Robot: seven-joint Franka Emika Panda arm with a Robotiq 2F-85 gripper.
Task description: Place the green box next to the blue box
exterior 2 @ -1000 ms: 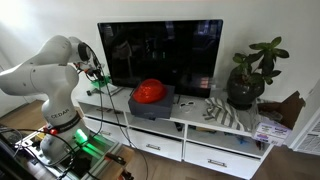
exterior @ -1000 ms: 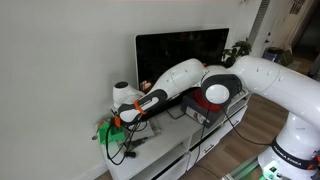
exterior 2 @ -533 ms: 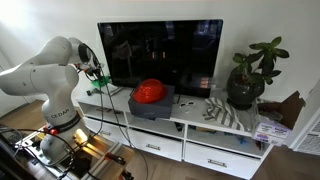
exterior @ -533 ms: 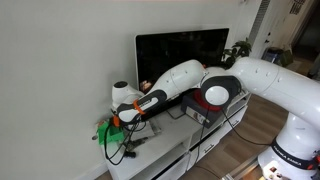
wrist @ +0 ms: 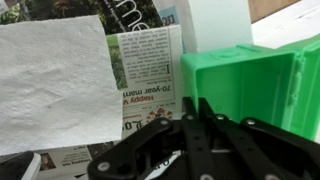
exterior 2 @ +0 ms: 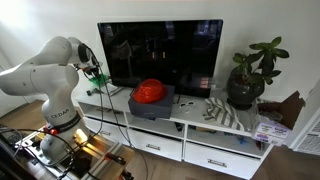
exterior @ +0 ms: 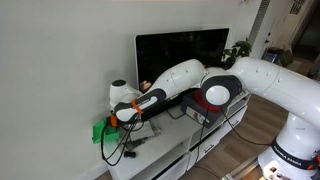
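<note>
The green box fills the right of the wrist view, bright green with thin walls. My gripper is shut, its black fingertips pressed together at the box's near left edge and pinching that thin wall. In both exterior views the green box shows at the end of the arm, at the far end of the white cabinet. The blue box lies low under the TV with a red rounded object on top, well apart from the green box.
The black TV stands on the white cabinet, with a potted plant at the other end. A white paper towel and a printed leaflet lie beside the green box. Cables hang near the gripper.
The jaws have gone from open to shut at the green box's edge. The green box has shifted slightly in an exterior view; the arm has barely moved.
</note>
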